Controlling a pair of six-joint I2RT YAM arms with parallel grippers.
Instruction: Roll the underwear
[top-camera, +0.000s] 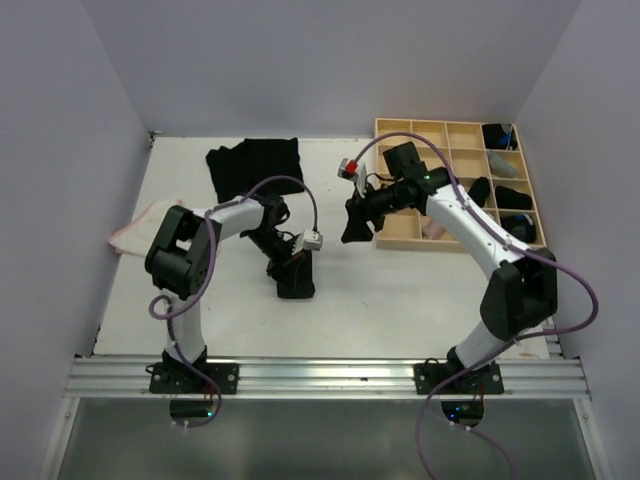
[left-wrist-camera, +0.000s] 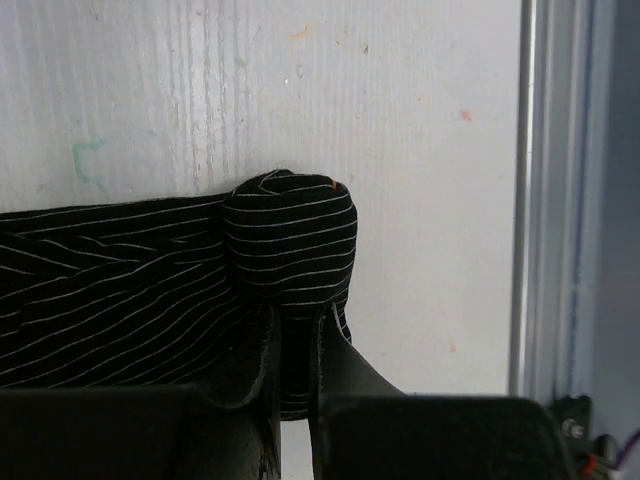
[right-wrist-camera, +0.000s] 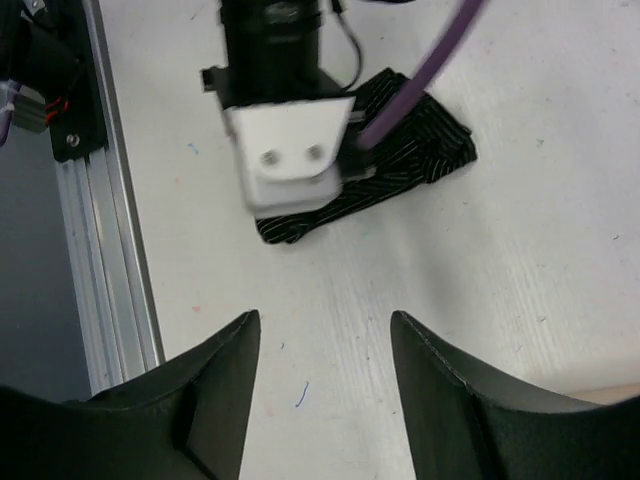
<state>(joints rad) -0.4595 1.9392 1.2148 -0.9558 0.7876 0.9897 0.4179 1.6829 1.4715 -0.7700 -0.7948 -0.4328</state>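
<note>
A black pin-striped underwear (left-wrist-camera: 120, 290) lies flat on the white table, and its near end is wound into a small roll (left-wrist-camera: 290, 240). My left gripper (left-wrist-camera: 295, 345) is shut on that roll, low over the table (top-camera: 293, 275). From the right wrist view the same underwear (right-wrist-camera: 425, 150) pokes out from under the left wrist. My right gripper (right-wrist-camera: 325, 330) hangs open above bare table with nothing between its fingers, right of the left gripper and just left of the tray (top-camera: 357, 222). More black underwear is piled (top-camera: 255, 165) at the back.
A pale wooden grid tray (top-camera: 400, 228) stands at the back right, with dark rolls (top-camera: 512, 197) in its right-hand compartments. A whitish-pink cloth (top-camera: 135, 228) lies at the table's left edge. An aluminium rail (top-camera: 330, 375) runs along the near edge.
</note>
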